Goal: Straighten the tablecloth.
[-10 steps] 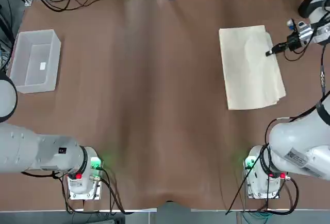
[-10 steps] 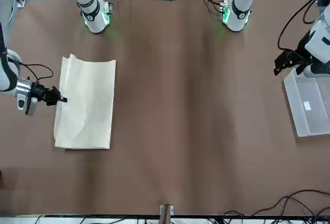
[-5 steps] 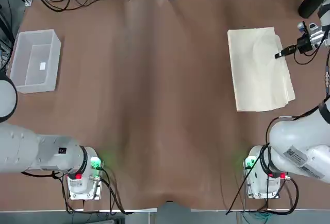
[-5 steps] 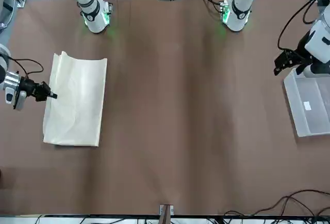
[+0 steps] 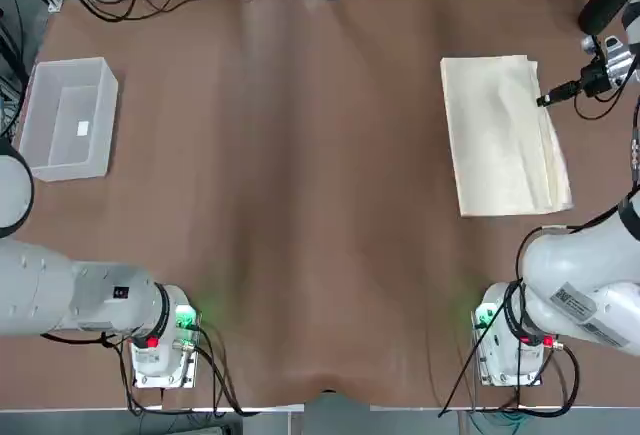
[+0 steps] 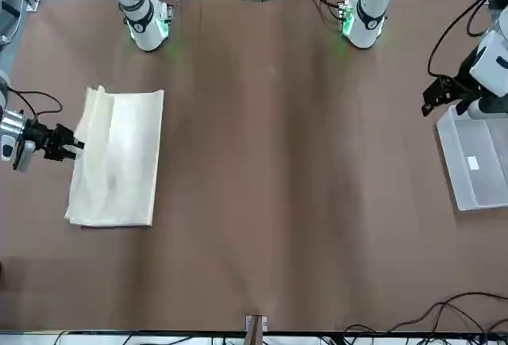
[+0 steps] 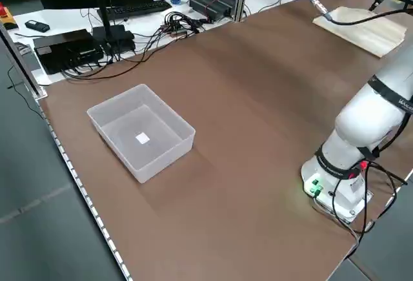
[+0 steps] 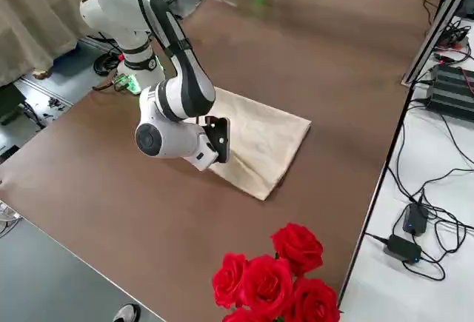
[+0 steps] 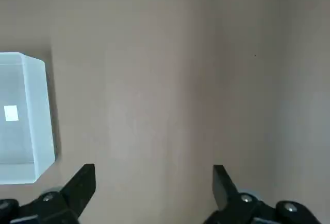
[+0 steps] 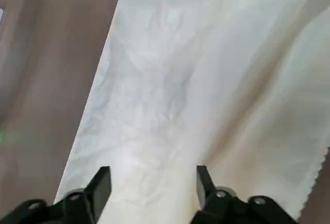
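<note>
The tablecloth (image 5: 503, 137) is lying folded on the brown table covering (image 5: 300, 175), its layers fanning out along its robot-right edge. The right gripper (image 10: 153, 170) is hovering at that edge; its jaws are standing wide apart and holding nothing. The left gripper (image 9: 154, 175) is idling well to the tablecloth's left, near the clear bin (image 5: 69, 119), its jaws also gaping and empty.

The step in hand is seemingly becoming a fresh grasp for squaring or opening the layers. Good practice would be lining up with the tablecloth's loose edge, pinching only the wanted layer, then drawing slowly and low. A deep pinch would be risking catching both layers; a fast pull would be dragging the whole tablecloth askew.

The right wrist view is revealing a soft raised fold and a scalloped edge (image 10: 315, 175) on the tablecloth; the top view is showing neither clearly, but is giving its whole outline.
</note>
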Robot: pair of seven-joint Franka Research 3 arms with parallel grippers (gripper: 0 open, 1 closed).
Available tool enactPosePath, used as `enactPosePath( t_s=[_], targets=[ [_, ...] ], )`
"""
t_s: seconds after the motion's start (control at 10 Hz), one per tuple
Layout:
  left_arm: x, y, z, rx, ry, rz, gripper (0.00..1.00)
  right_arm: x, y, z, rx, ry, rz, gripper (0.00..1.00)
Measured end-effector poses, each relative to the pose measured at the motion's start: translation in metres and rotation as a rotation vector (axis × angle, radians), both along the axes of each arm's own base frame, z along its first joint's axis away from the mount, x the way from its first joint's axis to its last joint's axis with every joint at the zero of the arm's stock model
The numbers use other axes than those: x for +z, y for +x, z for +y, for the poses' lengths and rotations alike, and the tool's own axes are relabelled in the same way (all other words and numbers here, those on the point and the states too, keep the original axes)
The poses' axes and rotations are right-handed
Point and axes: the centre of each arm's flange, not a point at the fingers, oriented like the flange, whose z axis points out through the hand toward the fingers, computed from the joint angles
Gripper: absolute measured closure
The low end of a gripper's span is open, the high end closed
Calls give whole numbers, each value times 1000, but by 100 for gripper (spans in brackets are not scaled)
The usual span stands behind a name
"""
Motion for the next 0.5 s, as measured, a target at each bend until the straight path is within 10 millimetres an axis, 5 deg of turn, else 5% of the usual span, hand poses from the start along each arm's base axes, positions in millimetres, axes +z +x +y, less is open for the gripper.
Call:
enactPosePath(
  t_s=[0.1,0.5],
  targets=[
    [1,0,0,-1,0,-2,0,0,1,1,3,-1,0,6],
    [5,0,-2,-4,0,-11,0,12,10,-3,31,-33,-17,0]
  ],
)
